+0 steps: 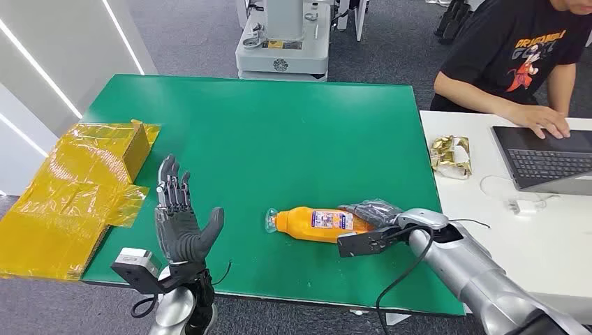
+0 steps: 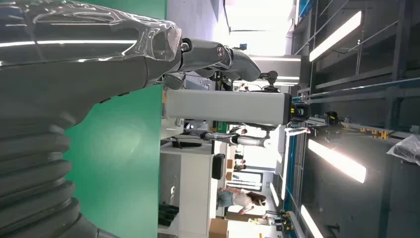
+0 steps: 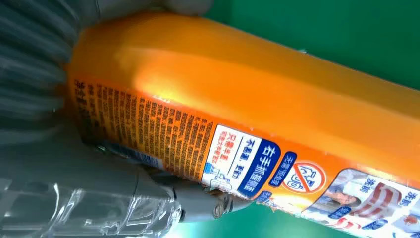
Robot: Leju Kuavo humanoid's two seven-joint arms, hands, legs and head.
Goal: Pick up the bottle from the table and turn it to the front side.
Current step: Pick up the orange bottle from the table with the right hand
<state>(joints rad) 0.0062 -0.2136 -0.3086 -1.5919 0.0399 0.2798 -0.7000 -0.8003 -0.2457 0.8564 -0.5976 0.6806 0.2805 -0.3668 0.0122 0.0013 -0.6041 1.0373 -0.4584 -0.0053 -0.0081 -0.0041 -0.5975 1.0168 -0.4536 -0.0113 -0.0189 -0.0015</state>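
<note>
Lying on its side on the green table [image 1: 279,132], the orange bottle [image 1: 317,223] is gripped at its base by the right hand [image 1: 373,223], while the left hand [image 1: 180,220] stands open, empty.

Glossy orange plastic bottle [image 1: 317,223] on matt green table [image 1: 279,132]

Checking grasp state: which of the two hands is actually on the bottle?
The right hand: its fingers wrap the base end of the orange bottle lying on the green table. The left hand is raised, open and apart from it.
</note>
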